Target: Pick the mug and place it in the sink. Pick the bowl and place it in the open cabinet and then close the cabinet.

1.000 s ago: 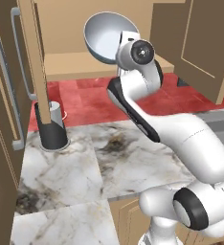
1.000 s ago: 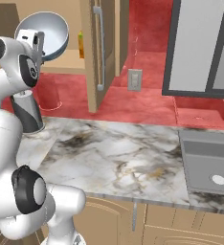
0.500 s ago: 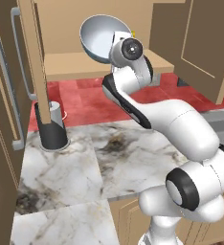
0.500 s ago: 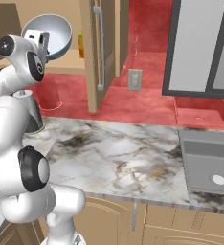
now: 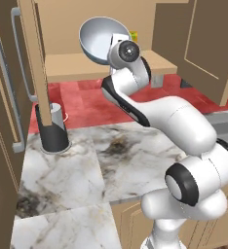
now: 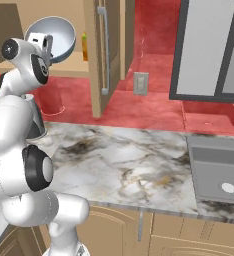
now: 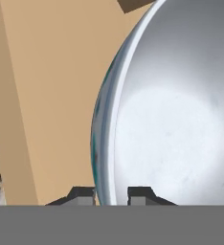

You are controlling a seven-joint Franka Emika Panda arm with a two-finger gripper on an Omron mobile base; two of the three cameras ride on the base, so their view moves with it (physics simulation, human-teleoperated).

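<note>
hand view: fingertips (image 7: 83, 195) of hand (image 7: 111, 196) clamped either side of bowl (image 7: 171, 124) rim, pinching it tight. raised on edge above marble desk (image 5: 77, 160), level with open cabinet (image 5: 86, 64) shelf, apparently for sliding inside without catching the doors.

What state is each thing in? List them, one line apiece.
Round grey bowl: held on edge, tilted, raised in front of the shelf.
Two-finger gripper: shut on the bowl's rim.
Tan wooden wall cabinet: doors open.
Grey sink: the basin in view holds nothing.
</note>
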